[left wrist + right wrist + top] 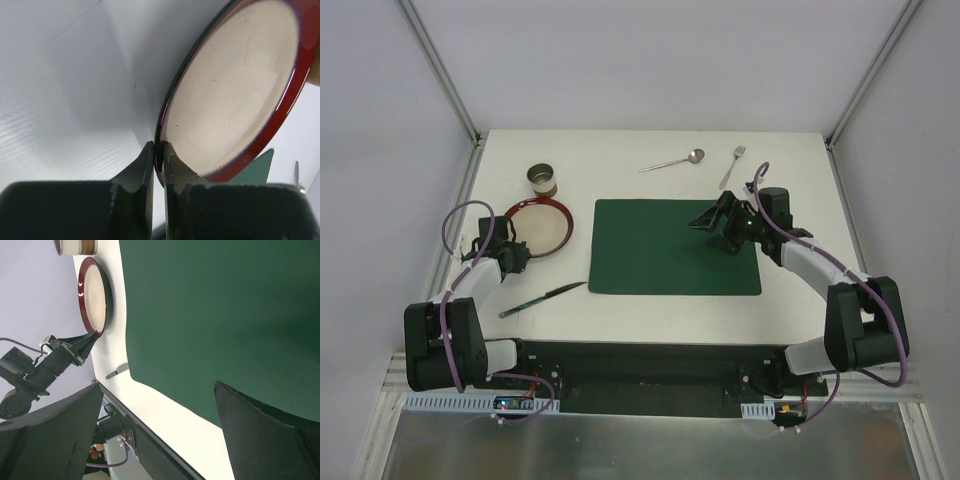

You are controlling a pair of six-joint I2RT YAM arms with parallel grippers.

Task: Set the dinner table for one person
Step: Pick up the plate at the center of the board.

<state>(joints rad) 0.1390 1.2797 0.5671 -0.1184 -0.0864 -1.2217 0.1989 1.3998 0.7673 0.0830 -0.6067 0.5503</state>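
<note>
A red-rimmed plate (pixel 540 228) with a beige middle lies on the white dinner table (pixel 620 165), left of a dark green placemat (pixel 675 247). My left gripper (pixel 516 257) is shut on the plate's near rim; in the left wrist view the jaws (pixel 159 159) pinch the dark rim of the plate (pixel 235 90). My right gripper (pixel 716 222) is open and empty above the placemat's right part; in the right wrist view (pixel 159 385) its fingers stand wide apart over the placemat (pixel 225 315). The plate (pixel 94 294) shows there too.
A cup (pixel 543 180) stands behind the plate. A spoon (pixel 672 161) and a fork (pixel 732 166) lie behind the placemat. A knife (pixel 542 299) lies near the front edge, left of the placemat. Metal frame rails edge the table.
</note>
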